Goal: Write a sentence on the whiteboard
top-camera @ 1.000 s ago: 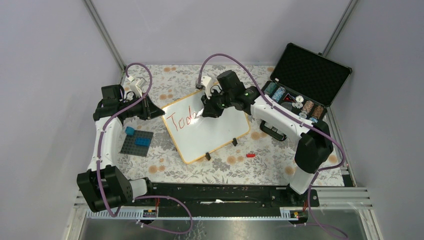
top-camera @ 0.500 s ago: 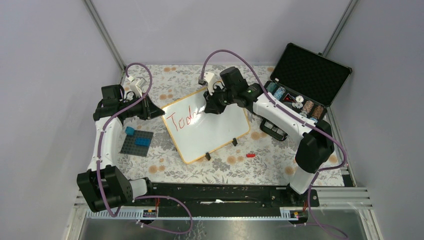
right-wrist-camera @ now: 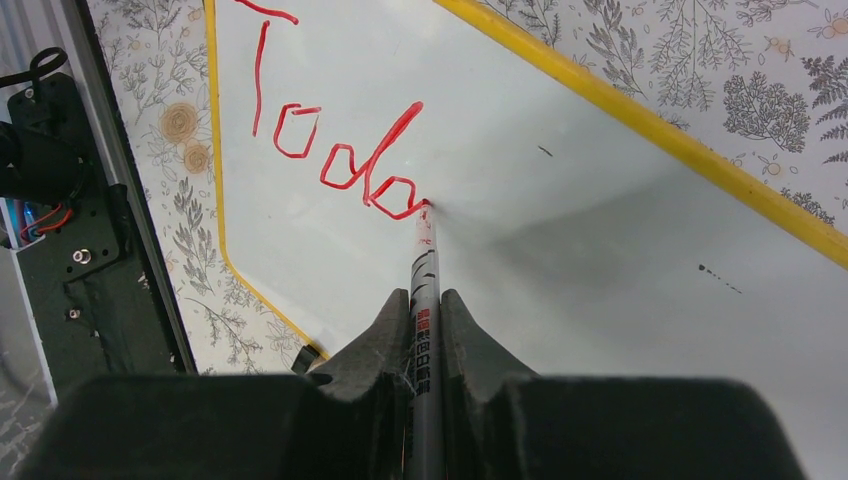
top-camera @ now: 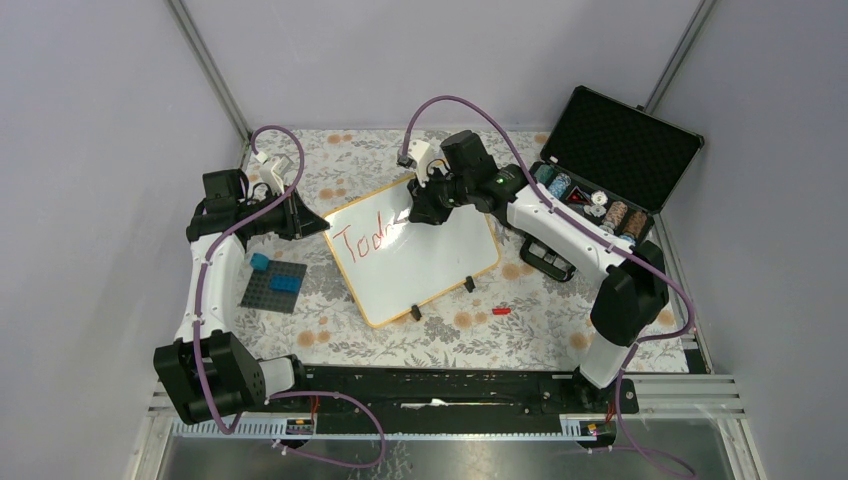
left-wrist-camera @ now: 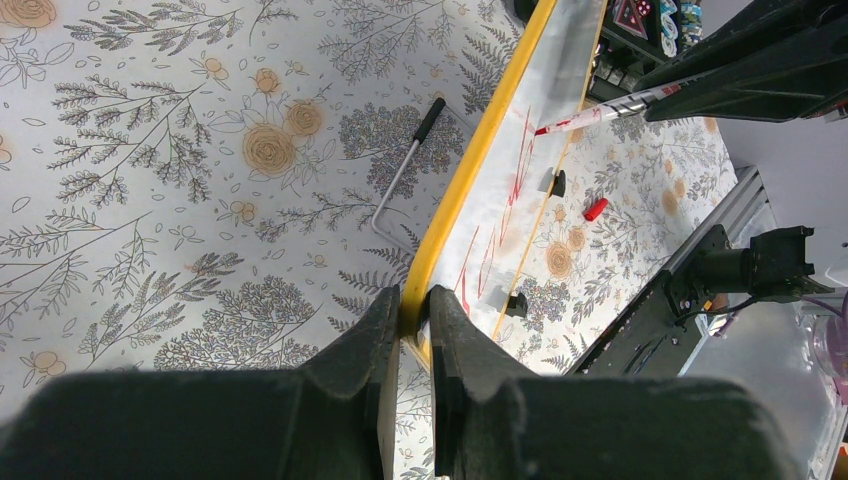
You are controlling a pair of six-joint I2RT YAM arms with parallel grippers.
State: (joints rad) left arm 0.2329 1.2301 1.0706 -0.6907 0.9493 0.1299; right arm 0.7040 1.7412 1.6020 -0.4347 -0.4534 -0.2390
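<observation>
The whiteboard (top-camera: 430, 255) lies tilted mid-table, white with a yellow rim (left-wrist-camera: 470, 165). Red letters "Toda" (top-camera: 362, 240) run across its left part; they also show in the right wrist view (right-wrist-camera: 340, 150). My left gripper (top-camera: 318, 226) is shut on the board's left rim (left-wrist-camera: 412, 300). My right gripper (top-camera: 415, 215) is shut on a grey marker (right-wrist-camera: 423, 300), whose red tip (right-wrist-camera: 424, 207) touches the board at the end of the last letter. The marker also shows in the left wrist view (left-wrist-camera: 610, 108).
A red cap (top-camera: 500, 311) lies right of the board. A grey baseplate with blue bricks (top-camera: 273, 285) sits at the left. An open black case (top-camera: 600, 170) with small items stands at the back right. A thin metal tool (left-wrist-camera: 405, 170) lies behind the board.
My right gripper moved the marker a little right and away along the board, extending the red writing. The left arm has not moved.
</observation>
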